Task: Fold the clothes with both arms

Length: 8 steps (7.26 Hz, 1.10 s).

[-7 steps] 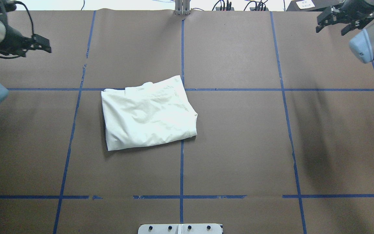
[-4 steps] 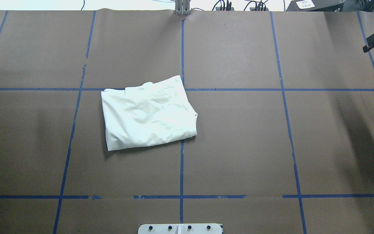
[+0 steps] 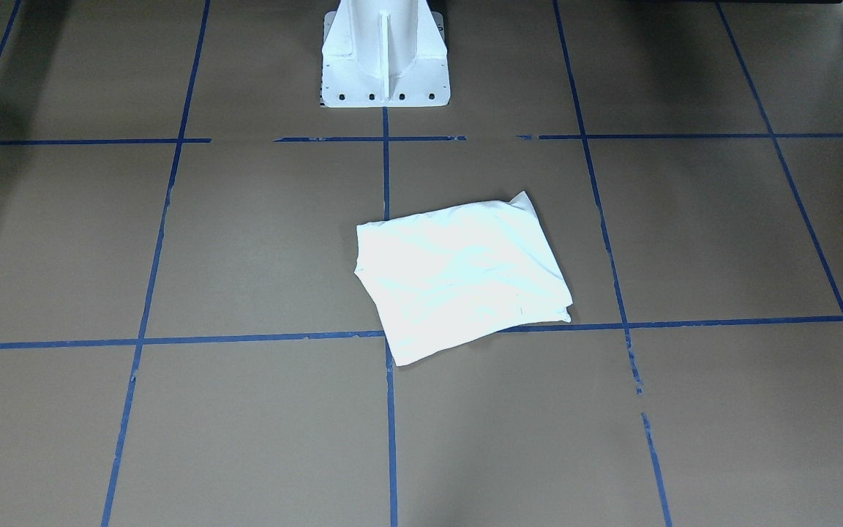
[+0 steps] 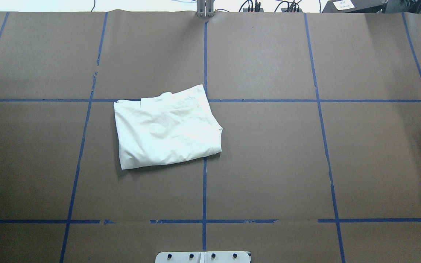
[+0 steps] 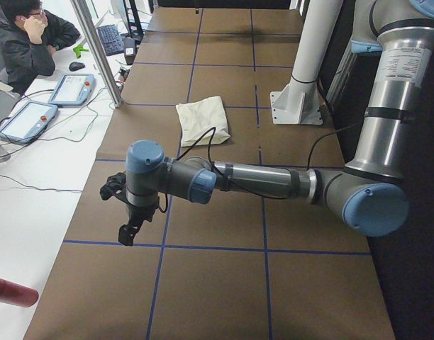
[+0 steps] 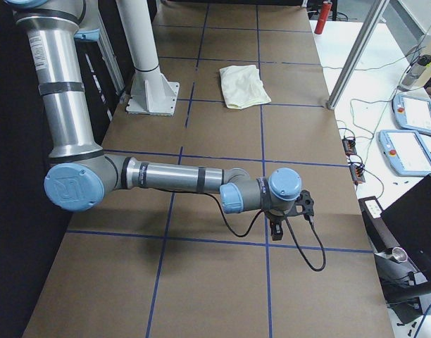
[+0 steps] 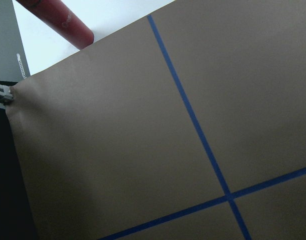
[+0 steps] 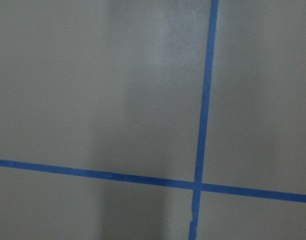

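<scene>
A folded white garment (image 4: 166,126) lies flat on the brown table, a little left of centre; it also shows in the front view (image 3: 458,274) and both side views (image 5: 203,119) (image 6: 244,86). Neither arm shows in the overhead or front view. In the left side view my left arm (image 5: 259,180) stretches well above the table's left end, its gripper (image 5: 128,212) pointing down, far from the garment. In the right side view my right arm (image 6: 173,176) does the same at the right end, with its gripper (image 6: 275,229). I cannot tell whether either gripper is open or shut.
The white pedestal base (image 3: 385,58) stands at the robot's edge of the table. A red cylinder (image 5: 11,292) lies beyond the table's far edge, near the left corner. A seated operator (image 5: 25,35), teach pendants (image 5: 71,88) and a metal post (image 5: 96,49) are along the far side.
Both arms have swung outward and left the overhead view, the left one first, then the right. The garment has not moved.
</scene>
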{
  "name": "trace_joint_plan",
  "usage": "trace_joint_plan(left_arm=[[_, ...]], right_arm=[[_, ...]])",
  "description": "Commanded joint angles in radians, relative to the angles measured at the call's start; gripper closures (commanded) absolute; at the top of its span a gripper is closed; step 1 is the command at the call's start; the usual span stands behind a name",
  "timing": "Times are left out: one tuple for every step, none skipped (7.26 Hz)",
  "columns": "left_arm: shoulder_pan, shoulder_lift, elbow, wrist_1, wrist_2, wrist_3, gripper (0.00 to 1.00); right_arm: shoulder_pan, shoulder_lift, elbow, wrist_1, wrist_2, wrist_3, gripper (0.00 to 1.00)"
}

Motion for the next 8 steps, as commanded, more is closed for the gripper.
trace_joint_plan(left_arm=[[-0.01,0.07,0.045,-0.13,-0.024,-0.011,0.0],[-0.01,0.071,0.058,-0.124,-0.028,-0.016,0.0],[-0.01,0.085,0.043,-0.092,-0.029,-0.045,0.0],[-0.009,0.087,0.024,-0.071,-0.031,-0.109,0.0],[-0.007,0.087,0.017,-0.07,-0.031,-0.125,0.0],[0.005,0.087,0.004,-0.069,-0.031,-0.143,0.0],[0.047,0.097,-0.032,-0.067,-0.031,-0.221,0.0],[0.093,0.126,-0.087,-0.067,-0.031,-0.297,0.0]], right_arm=[[0.013,-0.045,-0.002,0.031,-0.027,-0.014,0.0],[0.046,-0.045,0.022,0.019,-0.008,-0.007,0.0],[0.069,-0.062,0.086,-0.027,-0.009,0.019,0.0],[0.068,-0.07,0.202,-0.177,-0.038,0.048,0.0],[0.065,-0.07,0.304,-0.328,-0.073,0.049,0.0],[0.059,-0.076,0.327,-0.373,-0.08,0.05,0.0],[0.053,-0.079,0.323,-0.369,-0.081,0.05,0.0],[0.037,-0.079,0.323,-0.368,-0.083,0.052,0.0]])
